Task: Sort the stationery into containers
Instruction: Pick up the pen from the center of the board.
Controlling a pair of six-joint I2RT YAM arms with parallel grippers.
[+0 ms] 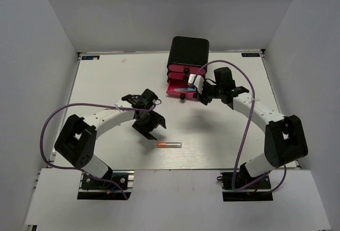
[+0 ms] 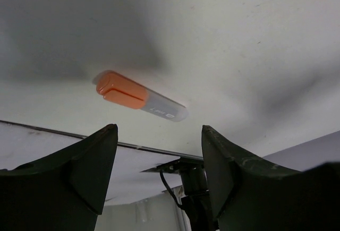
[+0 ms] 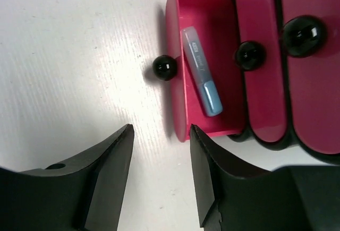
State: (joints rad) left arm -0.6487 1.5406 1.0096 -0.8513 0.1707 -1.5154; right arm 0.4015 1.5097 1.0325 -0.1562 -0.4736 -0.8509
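Surface: white matte tabletop (image 1: 106,82), lit from above, with soft arm shadows. Plain pale grey walls (image 1: 159,8) close it in on the left, far and right sides. A purple cable (image 1: 50,122) loops off each arm.

Left half: the left gripper (image 1: 151,131) hangs over the middle of the tabletop, a little towards the near edge. Its jaws stand apart and hold nothing. In the wrist view the left gripper (image 2: 158,135) has both fingers clear of the surface.

Centre: the orange tube (image 1: 170,145) lies flat near the near edge, just right of the left gripper and touching nothing. We see its orange cap and translucent grey end (image 2: 139,96).

Right of centre: the black box (image 1: 189,50) stands at the far edge. Its bottom drawer (image 3: 178,61) is pulled out and the two above are shut. The blue tube (image 3: 202,73) lies inside the open drawer.

Right: the right gripper (image 1: 200,94) hovers just beside that drawer, jaws apart and empty (image 3: 161,135). The drawer's black knob (image 3: 164,67) lies beyond the gap.
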